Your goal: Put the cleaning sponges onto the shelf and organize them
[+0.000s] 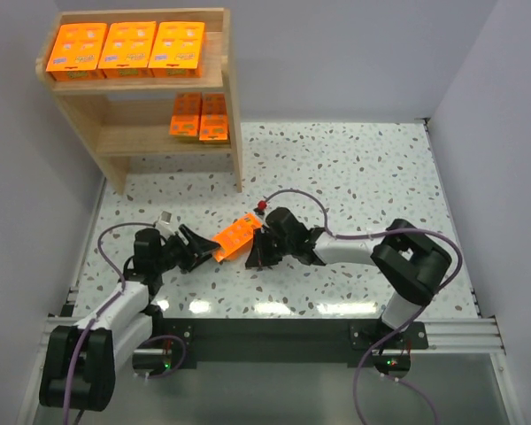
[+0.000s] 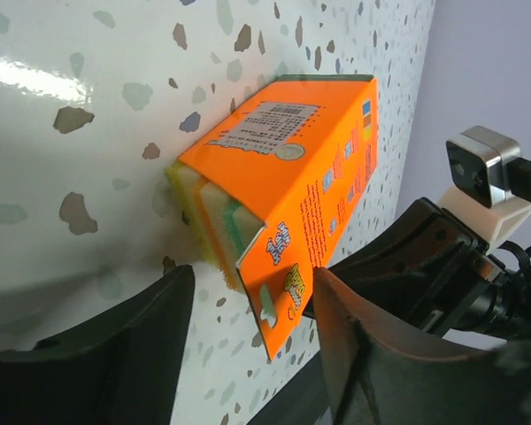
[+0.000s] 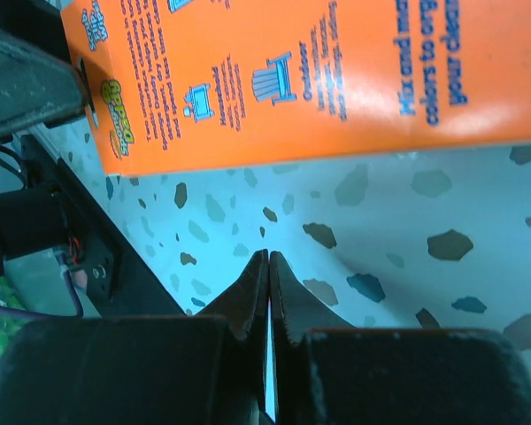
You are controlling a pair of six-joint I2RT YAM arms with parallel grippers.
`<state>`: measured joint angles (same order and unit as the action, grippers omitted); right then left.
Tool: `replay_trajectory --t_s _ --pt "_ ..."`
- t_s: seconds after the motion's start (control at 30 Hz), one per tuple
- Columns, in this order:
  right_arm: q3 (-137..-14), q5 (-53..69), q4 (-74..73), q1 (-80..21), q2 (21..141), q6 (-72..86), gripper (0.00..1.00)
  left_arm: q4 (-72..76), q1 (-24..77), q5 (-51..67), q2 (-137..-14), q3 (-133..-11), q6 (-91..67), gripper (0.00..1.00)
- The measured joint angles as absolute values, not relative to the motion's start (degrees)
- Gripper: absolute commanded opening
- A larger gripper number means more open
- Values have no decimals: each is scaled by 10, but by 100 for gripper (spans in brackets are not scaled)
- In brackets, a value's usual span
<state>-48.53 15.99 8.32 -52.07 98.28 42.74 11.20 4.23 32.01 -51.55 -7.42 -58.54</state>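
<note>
end effector [image 1: 205, 249] of low left arm [image 1: 128, 297] gapes at sponge pack [image 1: 234, 236].

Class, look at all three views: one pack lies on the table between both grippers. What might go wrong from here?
1. The pack is open at the end facing the left gripper. Sponges show there and might slide out when it is lifted.
2. The left jaws straddle only that open end, so a grip may crush the flap or slip.
3. The right gripper, jaws shut, sits close by the pack, so the two grippers may collide.
</note>
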Motion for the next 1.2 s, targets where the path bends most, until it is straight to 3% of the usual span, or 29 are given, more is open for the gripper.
replay_trajectory --t_s 0.07,0.1,0.17,0.2,0.27,0.47,0.57,0.7,0.83,1.2 --pt "-471 160 83 -521 969 429 0 149 42 331 -536 -71 -590 50" --pt "-464 160 84 -521 961 429 0 171 42 337 -542 -67 -593 38" --pt "-451 160 82 -521 943 431 0 204 42 346 -548 -57 -599 24" --pt "-445 160 82 -521 933 432 0 217 42 352 -550 -52 -602 11" --pt "-435 159 76 -521 909 434 0 236 42 364 -551 -48 -608 0" --pt "-419 143 3 -517 781 433 0 224 43 394 -502 -50 -604 0" --pt "-420 123 -63 -502 687 425 0 102 43 371 -414 -90 -589 0" --pt "-431 100 -156 -454 590 410 0 -111 42 248 -290 -225 -579 0" --pt "-448 83 -239 -400 546 387 0 -210 42 148 -224 -331 -593 0" --pt "-499 83 -318 -387 579 342 0 -371 42 -180 -208 -518 -656 0"
